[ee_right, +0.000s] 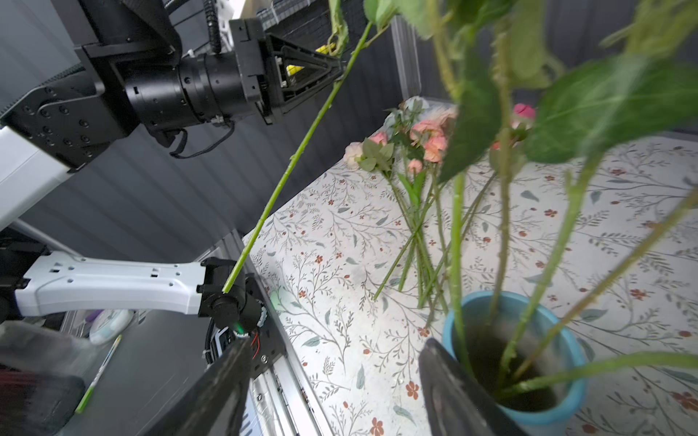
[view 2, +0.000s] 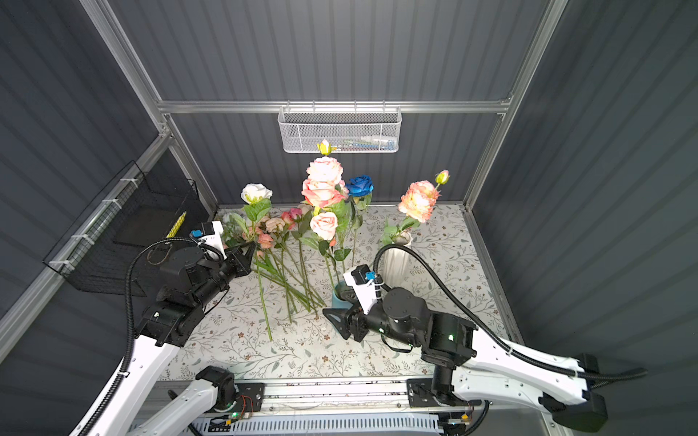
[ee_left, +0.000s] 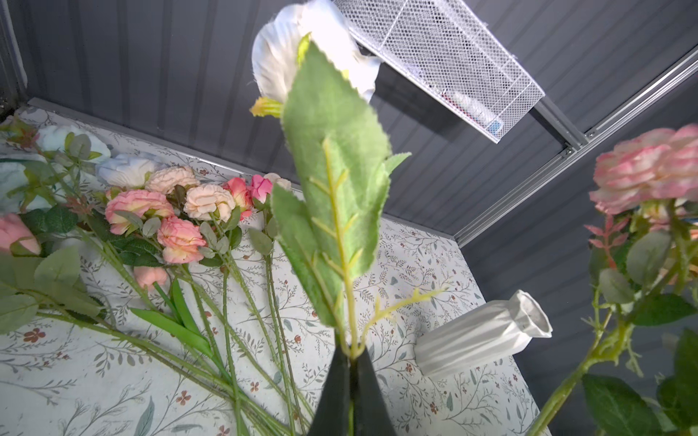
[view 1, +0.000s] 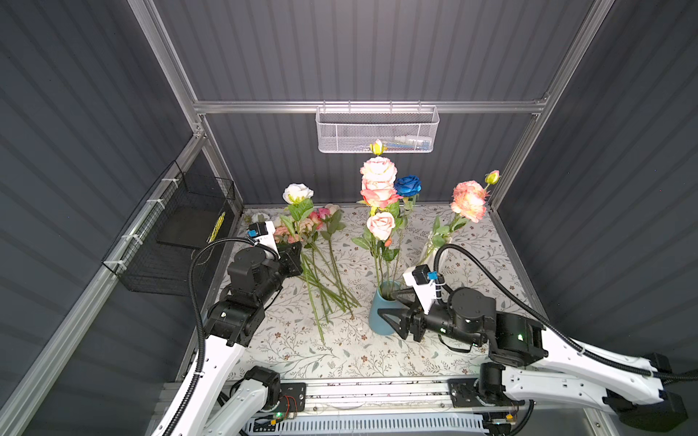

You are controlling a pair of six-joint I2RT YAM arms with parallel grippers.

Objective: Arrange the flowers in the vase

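Left end effector (ee_left: pixel 351 356) clenched on white rose (view 1: pixel 297 192) stem, held above loose flowers (view 1: pixel 321 264) lying on the surface (view 1: pixel 340 358). I'd carry the stem's foot over the blue vase (view 1: pixel 377 321), then lower it straight. Right end effector (ee_right: pixel 336 351) released, just beside the vase.

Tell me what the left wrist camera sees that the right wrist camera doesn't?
Only the left wrist view: the white rose's bloom, the white ribbed vase and the mesh basket on the back wall.
Only the right wrist view: the blue vase with stems standing in it, the held stem's loose lower end, and the right fingers spread open beside that vase.
Both: the left fingers pinched shut on the white rose's stem, and the pile of flowers lying on the flowery table cover.
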